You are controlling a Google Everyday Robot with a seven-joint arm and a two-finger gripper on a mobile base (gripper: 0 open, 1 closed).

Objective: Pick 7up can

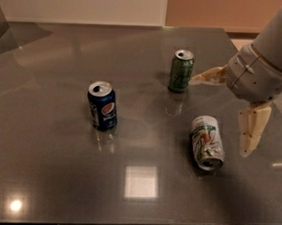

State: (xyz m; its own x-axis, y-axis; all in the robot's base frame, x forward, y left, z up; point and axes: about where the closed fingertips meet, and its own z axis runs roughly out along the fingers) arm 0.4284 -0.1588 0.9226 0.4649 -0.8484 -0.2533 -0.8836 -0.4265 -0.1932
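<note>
The 7up can, silvery-white with green lettering and a red-orange spot, lies on its side on the grey table, right of centre, its open end toward the front. My gripper hangs above the table's right side, just right of and behind the can. It is open wide. One cream finger points left toward the dark green can. The other finger points down, right of the 7up can. Neither touches the can.
A dark green can stands upright behind the 7up can, close to the upper fingertip. A blue Pepsi can stands upright left of centre. The table's right edge lies under my arm.
</note>
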